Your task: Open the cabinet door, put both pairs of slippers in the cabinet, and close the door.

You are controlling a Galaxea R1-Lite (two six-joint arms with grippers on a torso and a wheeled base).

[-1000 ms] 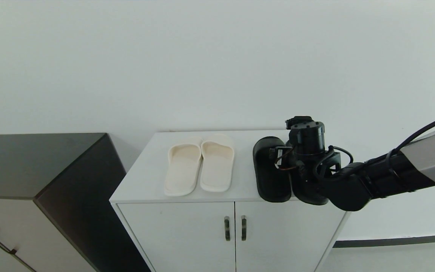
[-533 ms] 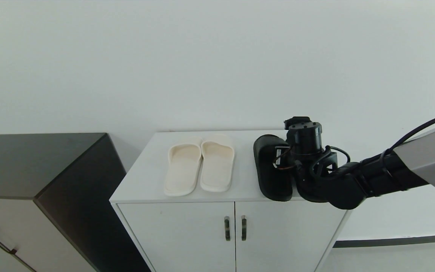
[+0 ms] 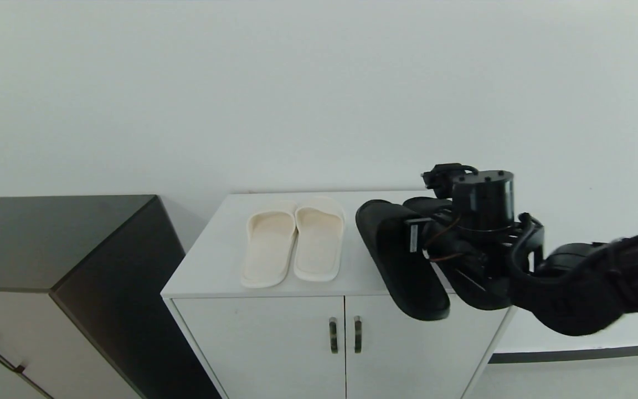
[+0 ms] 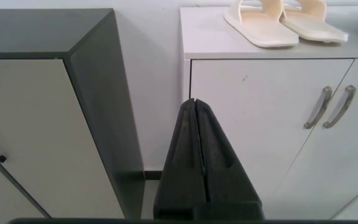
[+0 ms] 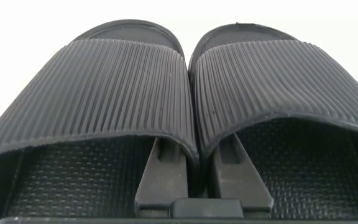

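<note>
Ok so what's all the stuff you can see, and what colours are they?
black slippers: one pair, black, held tilted in the air over the white cabinet's right front edge
cream slippers: one pair, cream, side by side on top of the white cabinet
white cabinet: one, white, in the middle against the wall, both doors shut
door handles: two, dark, where the two doors meet
dark cabinet: one, dark top and side with a pale front, left of the white cabinet
right gripper: one, black, shut on the black slippers, one finger inside each
left gripper: one, black, shut, down low facing the cabinet fronts
</note>
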